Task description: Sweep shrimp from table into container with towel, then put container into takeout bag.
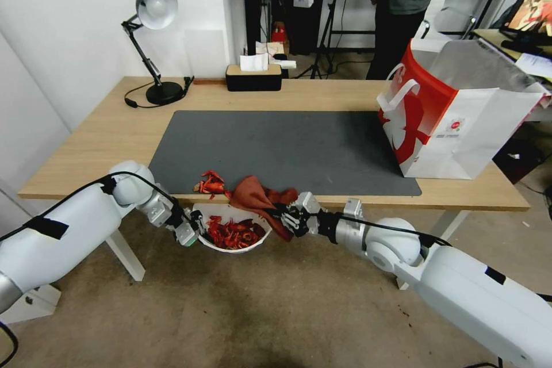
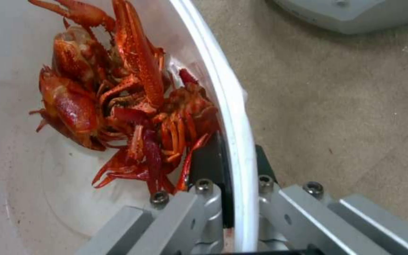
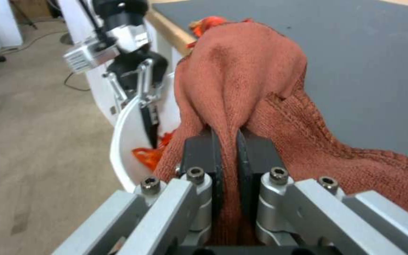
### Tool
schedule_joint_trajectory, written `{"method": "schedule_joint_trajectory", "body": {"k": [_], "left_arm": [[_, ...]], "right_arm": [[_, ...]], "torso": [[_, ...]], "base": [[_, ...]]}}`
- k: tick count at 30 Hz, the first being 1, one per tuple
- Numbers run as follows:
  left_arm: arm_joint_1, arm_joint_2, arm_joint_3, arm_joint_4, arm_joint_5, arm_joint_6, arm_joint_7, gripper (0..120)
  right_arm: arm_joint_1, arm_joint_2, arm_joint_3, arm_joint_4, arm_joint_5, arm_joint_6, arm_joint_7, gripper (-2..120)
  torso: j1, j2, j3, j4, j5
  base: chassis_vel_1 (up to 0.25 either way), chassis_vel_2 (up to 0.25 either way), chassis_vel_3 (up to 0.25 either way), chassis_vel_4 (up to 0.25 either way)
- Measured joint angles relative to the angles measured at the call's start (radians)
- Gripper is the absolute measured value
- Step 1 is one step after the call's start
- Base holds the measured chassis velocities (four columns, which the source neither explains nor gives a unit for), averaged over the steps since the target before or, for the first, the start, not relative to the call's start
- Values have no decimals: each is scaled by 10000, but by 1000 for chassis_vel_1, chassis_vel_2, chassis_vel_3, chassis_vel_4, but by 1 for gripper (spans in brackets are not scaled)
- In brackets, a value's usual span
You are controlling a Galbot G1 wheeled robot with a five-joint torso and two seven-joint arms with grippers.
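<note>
The left claw (image 1: 192, 230) is pinching the rim of the container (image 1: 253, 244), holding it just below the counter (image 1: 103, 138) edge to catch falling shrimp (image 1: 233, 233). The right claw (image 1: 287, 217) is clamping the towel (image 1: 253, 195), pushing the remaining pieces (image 1: 210, 184) off.

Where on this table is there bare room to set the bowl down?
Free: the grey mat between the tissue box and the takeout bag; bare wood beside the lamp. Crowded: the near edge, where shrimp, towel and both claws meet.
</note>
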Motion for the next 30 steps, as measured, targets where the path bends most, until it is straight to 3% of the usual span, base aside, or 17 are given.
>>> {"method": "schedule_joint_trajectory", "body": {"k": [9,18,24,30], "left_arm": [[53,0,-4,-73,-4,39,-12,0],[136,112,-86,-80,-7,39,-18,0],[362,218,-285,-123,5,29,-18,0],[723,410,-666,-216,19,-30,-19,0]], "right_arm": [[-142,-133,274,258,109,24,-102,5],[373,-145,829,473,1101,130,83,5],[1798,597,274,-665,1720,244,806,5],[3724,2312,-1428,-3481,1704,271,936,5]], "torso": [[0,0,0,0,0],[0,0,0,-2,-2],[1,0,0,-1,-2],[3,-1,2,3,-2]], "base": [[0,0,0,0],[0,0,0,0],[0,0,0,0],[0,0,0,0]]}}
